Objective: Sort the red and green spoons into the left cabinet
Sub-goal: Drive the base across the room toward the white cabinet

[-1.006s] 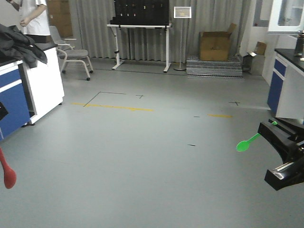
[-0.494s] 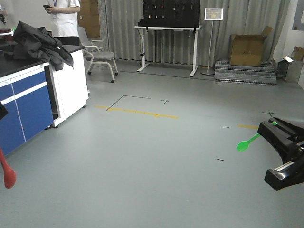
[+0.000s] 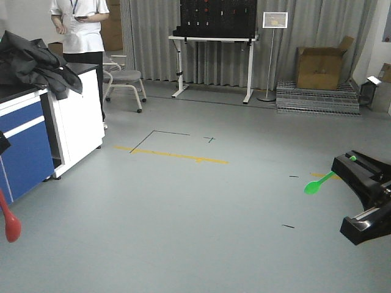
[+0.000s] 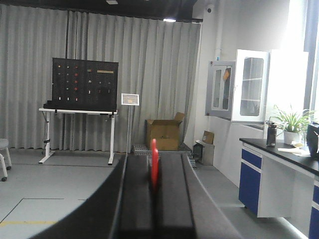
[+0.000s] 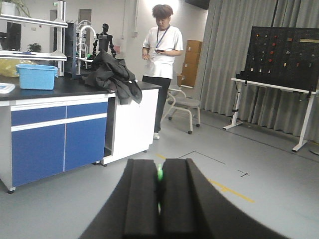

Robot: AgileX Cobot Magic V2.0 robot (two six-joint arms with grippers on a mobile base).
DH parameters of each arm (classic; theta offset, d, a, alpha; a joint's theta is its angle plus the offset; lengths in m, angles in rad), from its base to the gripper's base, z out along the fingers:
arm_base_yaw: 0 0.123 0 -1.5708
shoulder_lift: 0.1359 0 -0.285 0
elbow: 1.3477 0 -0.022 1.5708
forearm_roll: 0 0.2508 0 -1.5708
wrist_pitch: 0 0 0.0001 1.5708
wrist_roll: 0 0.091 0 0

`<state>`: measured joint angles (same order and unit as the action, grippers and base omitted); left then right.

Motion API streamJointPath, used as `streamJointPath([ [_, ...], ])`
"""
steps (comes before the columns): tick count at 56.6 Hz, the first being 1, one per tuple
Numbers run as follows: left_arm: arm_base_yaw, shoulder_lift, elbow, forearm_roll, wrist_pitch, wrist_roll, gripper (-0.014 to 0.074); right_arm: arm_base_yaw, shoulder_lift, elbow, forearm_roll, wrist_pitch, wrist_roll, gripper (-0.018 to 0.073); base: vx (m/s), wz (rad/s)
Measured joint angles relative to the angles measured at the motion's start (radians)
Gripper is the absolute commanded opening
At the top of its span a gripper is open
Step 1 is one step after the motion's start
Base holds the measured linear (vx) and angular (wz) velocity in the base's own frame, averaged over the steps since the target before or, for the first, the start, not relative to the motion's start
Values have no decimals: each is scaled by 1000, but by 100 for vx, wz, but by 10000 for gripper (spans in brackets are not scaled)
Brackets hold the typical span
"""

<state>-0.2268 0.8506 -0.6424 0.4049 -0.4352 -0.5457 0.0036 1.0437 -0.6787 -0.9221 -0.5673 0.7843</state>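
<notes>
Black right end effector (image 3: 343, 166), broad flat fingers (image 5: 142, 199), possibly a silver rail (image 3: 366, 214)

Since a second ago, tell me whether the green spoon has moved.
Yes. The green spoon now reaches the short yellow floor mark, which was earlier farther ahead: carried forward.

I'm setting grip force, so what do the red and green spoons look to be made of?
The red spoon looks like plastic: one even, saturated colour, thin, with no metallic glint. The green spoon is probably plastic too: uniform bright green with a slim handle. Both are too small to judge gloss.
</notes>
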Motion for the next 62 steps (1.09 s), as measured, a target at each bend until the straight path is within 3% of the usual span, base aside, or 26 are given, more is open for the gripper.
streamJointPath([
  [62, 0, 0, 0, -1, 0, 0, -6, 0, 0, 0, -1, 0, 0, -8, 48, -18],
])
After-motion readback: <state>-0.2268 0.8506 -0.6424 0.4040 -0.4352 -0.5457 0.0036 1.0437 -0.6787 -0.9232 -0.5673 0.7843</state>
